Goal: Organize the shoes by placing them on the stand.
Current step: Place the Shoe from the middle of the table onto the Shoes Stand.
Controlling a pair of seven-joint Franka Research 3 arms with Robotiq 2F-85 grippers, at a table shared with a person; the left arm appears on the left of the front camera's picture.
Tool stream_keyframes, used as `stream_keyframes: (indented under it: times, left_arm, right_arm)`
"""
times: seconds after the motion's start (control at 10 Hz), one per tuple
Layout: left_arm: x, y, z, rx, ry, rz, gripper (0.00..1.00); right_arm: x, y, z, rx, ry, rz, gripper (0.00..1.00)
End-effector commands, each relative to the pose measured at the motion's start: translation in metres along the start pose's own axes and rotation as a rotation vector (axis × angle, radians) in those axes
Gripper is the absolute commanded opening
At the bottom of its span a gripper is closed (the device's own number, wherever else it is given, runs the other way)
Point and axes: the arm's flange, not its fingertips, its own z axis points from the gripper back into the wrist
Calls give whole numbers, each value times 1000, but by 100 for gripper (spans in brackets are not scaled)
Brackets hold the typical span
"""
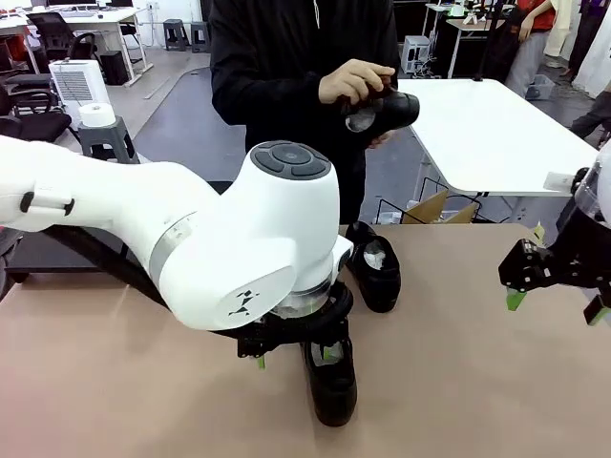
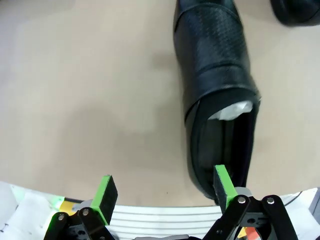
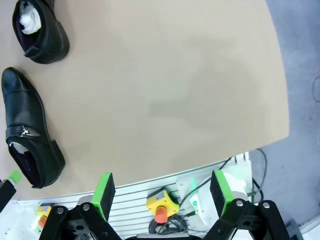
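The left gripper [image 2: 165, 190] is hovering, jaws spread wide, over the heel end of the near shoe [image 2: 215, 100] lying on the table [image 1: 115, 382]. A second shoe [image 1: 374, 267] is sitting just beyond it. Farther beyond, the person's hand [image 1: 355, 81] is holding a third shoe [image 1: 387, 110] up. The right gripper [image 1: 558, 286], spread and empty, is hanging well to the near shoe's right.

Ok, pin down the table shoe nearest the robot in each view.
Front view: near shoe, bottom centre, below the left arm.
Left wrist view: near shoe right of centre, running top to bottom.
Right wrist view: near shoe at the left edge, midway.
Shared landmark: second shoe, just beyond it.
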Motion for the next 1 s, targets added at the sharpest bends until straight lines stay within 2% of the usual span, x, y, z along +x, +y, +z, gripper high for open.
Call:
stream_keyframes:
  times: [0.0, 0.3, 0.7, 0.9]
  left_arm:
    - [4, -7, -12, -10, -17, 5, 100]
    - [9, -15, -41, 2, 12, -84, 100]
    - [13, -17, -58, -24, 27, -94, 100]
    - [13, -15, -55, -24, 16, -97, 63]
  right_arm:
    - [4, 1, 0, 18, -7, -26, 100]
    - [4, 1, 0, 18, -7, -26, 100]
    - [4, 1, 0, 18, -7, -26, 100]
    - [4, 1, 0, 18, -7, -26, 100]
